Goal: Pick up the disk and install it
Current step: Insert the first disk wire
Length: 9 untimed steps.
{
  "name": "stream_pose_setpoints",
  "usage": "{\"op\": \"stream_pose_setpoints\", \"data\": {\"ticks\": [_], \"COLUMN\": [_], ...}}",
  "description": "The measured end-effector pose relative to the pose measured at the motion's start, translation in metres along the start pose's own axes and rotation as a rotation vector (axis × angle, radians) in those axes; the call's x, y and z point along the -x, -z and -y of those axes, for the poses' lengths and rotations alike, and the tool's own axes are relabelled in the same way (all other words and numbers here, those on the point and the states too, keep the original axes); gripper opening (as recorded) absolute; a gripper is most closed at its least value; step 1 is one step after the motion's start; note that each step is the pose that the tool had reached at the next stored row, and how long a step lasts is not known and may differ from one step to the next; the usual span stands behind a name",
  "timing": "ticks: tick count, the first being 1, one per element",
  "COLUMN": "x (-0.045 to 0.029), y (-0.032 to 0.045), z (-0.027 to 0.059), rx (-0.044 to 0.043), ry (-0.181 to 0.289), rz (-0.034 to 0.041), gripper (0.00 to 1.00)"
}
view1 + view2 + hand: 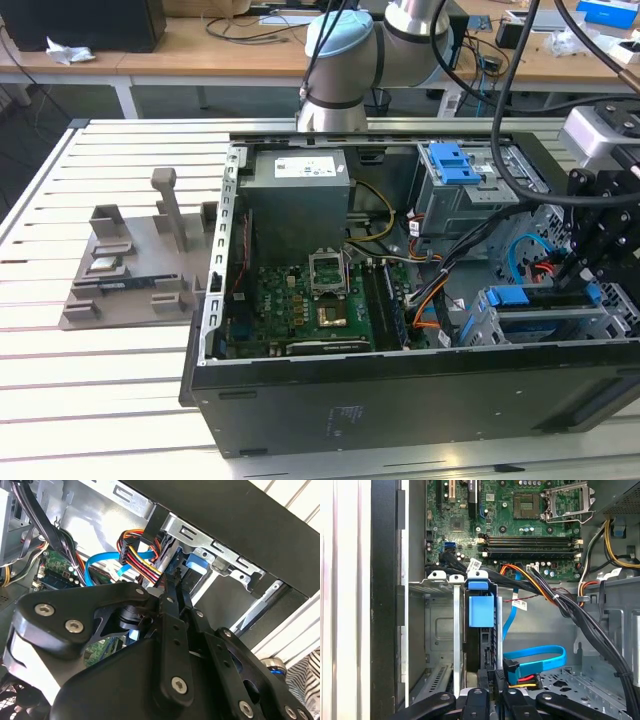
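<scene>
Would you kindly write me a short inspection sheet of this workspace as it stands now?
Surface: white slatted table carrying an open computer case.
Job's things: disk, with blue bracket, stands on edge in the drive cage slot.
Clutter: grey fixture with small parts at the exterior view's left, apart from the case.
Grippers: hand is low in the case at the disk's near end; contact cannot be told.
Cables: blue data cable loops beside the disk; black cable bundle crosses the case.
Surroundings: wooden desk with loose cables behind the table.
</scene>
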<state>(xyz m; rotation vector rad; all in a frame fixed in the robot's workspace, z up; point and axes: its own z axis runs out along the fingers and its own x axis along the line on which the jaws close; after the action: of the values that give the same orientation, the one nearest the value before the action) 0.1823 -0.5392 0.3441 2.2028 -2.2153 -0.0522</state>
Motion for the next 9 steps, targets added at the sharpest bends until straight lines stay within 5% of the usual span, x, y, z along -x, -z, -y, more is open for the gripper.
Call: {"op": "stream_pose_setpoints", "data": {"ticks": [9], "x": [0.0003], "y": [-0.0003], "z": [0.0011], "rx": [0.0], "ry": [0.0], "rz": [-0.0004], "gripper": [0.17]}}
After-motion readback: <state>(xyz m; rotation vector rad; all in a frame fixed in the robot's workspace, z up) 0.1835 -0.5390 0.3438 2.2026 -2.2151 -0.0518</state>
